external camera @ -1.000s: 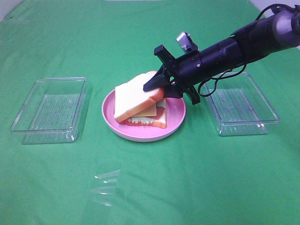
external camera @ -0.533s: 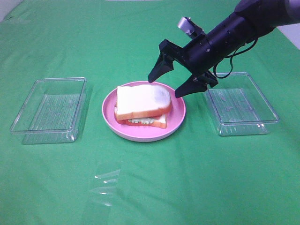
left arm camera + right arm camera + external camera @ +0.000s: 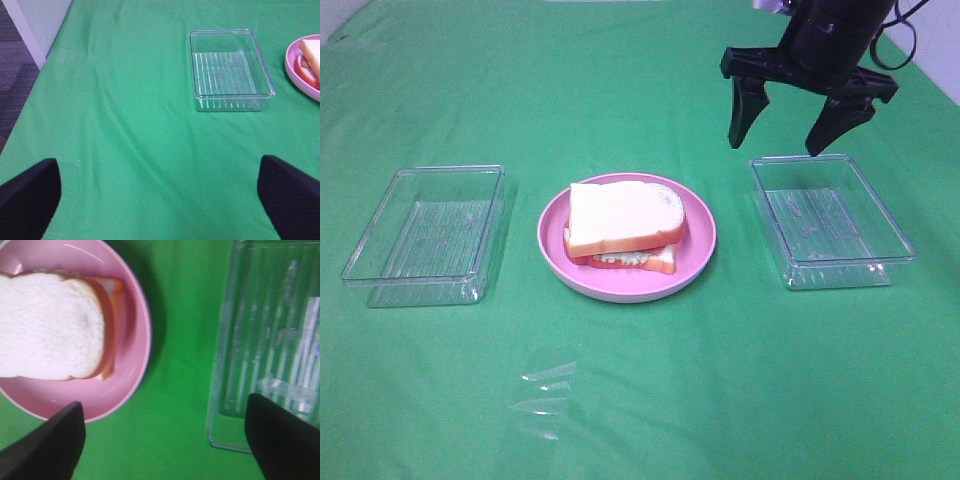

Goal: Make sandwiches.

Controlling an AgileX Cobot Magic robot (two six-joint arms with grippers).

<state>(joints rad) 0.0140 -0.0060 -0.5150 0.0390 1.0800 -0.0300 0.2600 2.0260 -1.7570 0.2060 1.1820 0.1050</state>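
The sandwich lies stacked on the pink plate in the middle of the green cloth, a white bread slice on top, red and pale green filling showing at its edge. It also shows in the right wrist view and partly in the left wrist view. My right gripper is open and empty, raised above the far edge of the right clear tray. My left gripper is open and empty over bare cloth, short of the left clear tray.
Two clear plastic trays flank the plate: the left tray and the right tray. A clear plastic scrap lies on the cloth toward the front. The table's left edge and dark floor show in the left wrist view.
My right gripper let go of the top bread slice, which now lies flat on the stack. The gripper opened, lifted and swung right and back, over the right tray's far edge.
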